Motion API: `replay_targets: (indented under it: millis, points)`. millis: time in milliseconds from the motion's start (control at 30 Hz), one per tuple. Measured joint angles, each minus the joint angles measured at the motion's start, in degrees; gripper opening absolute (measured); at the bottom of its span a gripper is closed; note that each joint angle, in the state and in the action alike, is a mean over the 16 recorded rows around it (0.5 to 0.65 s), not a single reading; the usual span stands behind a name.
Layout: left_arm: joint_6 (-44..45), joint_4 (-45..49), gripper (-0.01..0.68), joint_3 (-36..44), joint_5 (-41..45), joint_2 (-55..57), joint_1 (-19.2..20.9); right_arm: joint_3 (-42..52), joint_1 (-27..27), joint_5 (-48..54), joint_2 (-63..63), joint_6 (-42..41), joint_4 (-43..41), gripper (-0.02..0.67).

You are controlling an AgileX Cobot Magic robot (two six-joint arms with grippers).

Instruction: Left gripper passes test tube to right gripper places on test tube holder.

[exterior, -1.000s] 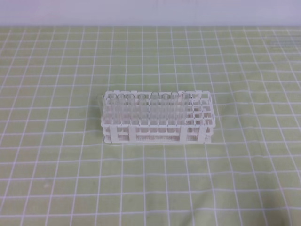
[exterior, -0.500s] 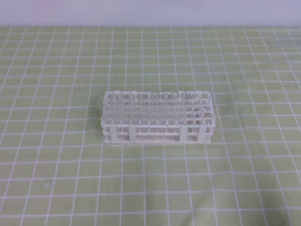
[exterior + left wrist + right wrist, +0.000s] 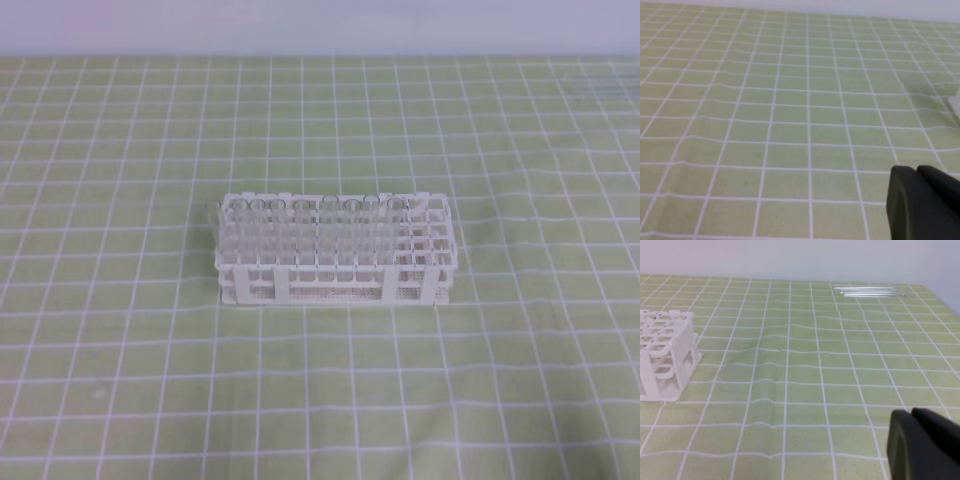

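1. I see the white plastic lattice rack [image 3: 335, 255] mid-cloth, clear tubes standing along its front row.
2. My black left gripper [image 3: 920, 200] and black right gripper [image 3: 920, 437] are both pressed together, empty.
3. Loose clear glass tubes [image 3: 872, 291] lie at one o'clock in the right wrist view.
4. I judge closed fingers could roll one away.

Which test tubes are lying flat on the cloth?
The loose tubes at the far edge, seen from the right wrist; the others stand upright in the white rack.
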Motion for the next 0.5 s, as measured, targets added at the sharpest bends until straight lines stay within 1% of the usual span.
replay_targets:
  millis: [267,500]
  points:
    - [0.03,-0.35,-0.002,0.03,0.29,-0.35,-2.52,0.00,0.00,0.00,0.00,0.00,0.01,-0.018]
    - [0.01,-0.74,-0.002,-0.05,0.41,0.06,-3.06,0.00,0.00,0.00,0.00,0.00,0.01,-0.018]
